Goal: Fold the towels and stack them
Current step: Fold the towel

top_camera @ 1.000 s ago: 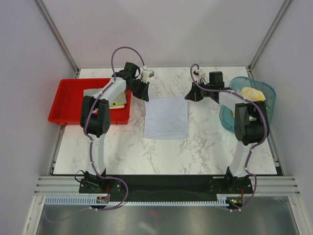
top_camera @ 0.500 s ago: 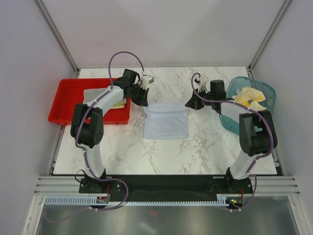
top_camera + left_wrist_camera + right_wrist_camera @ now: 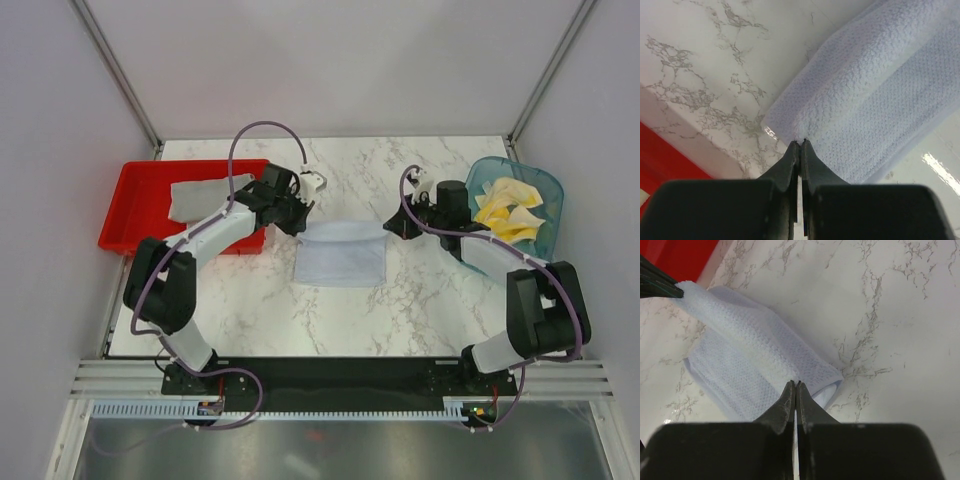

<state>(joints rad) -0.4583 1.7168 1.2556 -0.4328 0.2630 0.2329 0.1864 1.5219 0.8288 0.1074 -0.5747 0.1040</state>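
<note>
One pale blue-grey towel [image 3: 340, 258] lay at the middle of the worktop [image 3: 400, 300]. Its far edge was lifted off the surface and doubled over toward the near edge. The left jaws were closed on that edge's left corner and the right jaws on its right corner. In both wrist views the tips were pinched together on the terry cloth.

One grey towel [image 3: 203, 195] lay flat in the single red tray [image 3: 115, 232] at the worktop's left edge. Yellow towels [image 3: 508, 212], at least three but too crumpled to count exactly, sat in the single teal basket [image 3: 556, 205] at the right edge.

A second earlier the pale blue-grey towel had lain fully spread as a flat rectangle, with both jaws at its far corners. Since then both arms had drawn back toward the near edge and taken the far edge with them. The towel now looked shorter from far to near, with a soft roll along its far side. Its near edge, the tray and the basket had not shifted.
</note>
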